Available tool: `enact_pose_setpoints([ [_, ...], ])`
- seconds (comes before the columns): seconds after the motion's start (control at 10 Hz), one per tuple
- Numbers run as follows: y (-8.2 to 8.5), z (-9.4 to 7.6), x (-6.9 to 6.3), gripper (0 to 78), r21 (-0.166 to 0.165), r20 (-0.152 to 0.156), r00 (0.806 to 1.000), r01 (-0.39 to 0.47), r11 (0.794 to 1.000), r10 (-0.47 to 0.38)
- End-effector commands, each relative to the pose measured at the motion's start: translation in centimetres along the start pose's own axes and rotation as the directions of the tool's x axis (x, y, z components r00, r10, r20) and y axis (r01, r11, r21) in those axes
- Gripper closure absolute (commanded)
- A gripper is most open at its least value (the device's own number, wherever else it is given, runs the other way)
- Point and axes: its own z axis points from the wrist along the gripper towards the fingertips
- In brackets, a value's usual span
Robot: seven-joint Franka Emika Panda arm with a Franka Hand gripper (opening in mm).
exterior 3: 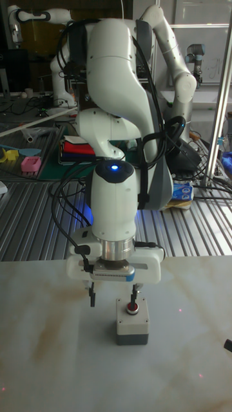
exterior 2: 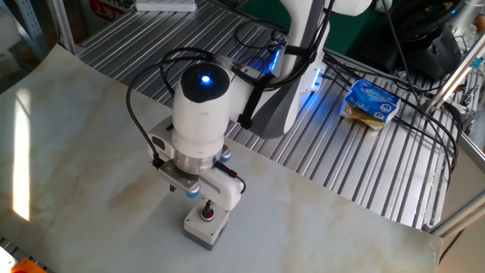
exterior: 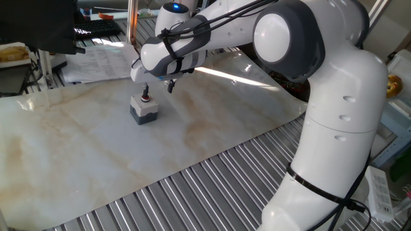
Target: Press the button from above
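**One fingertip over the red cap, fingers spread wide**

The gripper [exterior 3: 113, 293] points straight down over the marble-patterned table [exterior: 96, 160], its two fingers [exterior 3: 134, 293] set wide apart with a clear gap between them. They hold nothing.

The button [exterior 3: 132, 319] stands upright on the table directly under one finger. In the tall fixed view, that finger's dark tip comes down onto the red cap or just above it; whether it actually touches cannot be made out. The other finger [exterior 3: 91, 295] hangs off to the side of the housing, over bare tabletop, well clear of the grey box. Its tip ends above the table surface.

From one fixed view, the button [exterior: 143, 108] sits just below the nearer fingertip, with the red cap almost hidden behind that tip. The second finger shows further along, past the housing and apart from it. In the other fixed view the gripper [exterior 2: 198, 196] is seen from above: the button [exterior 2: 206, 222] sits just beyond the white gripper body, its red cap visible beside the finger.

The housing sits flat, light grey above and darker at the base, with open tabletop all around it.
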Motion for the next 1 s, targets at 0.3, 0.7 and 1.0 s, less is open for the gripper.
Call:
enact_pose_setpoints([
  [0.3,0.05,0.04,-0.01,0.1,0.001,0.004,1.0,-0.009,1.0,0.009],
  [0.7,-0.03,0.15,0.06,0.1,0.001,0.004,1.0,-0.012,1.0,0.012],
  [1.0,-0.23,0.29,0.1,0.1,0.001,0.005,1.0,-0.012,1.0,0.012],
])
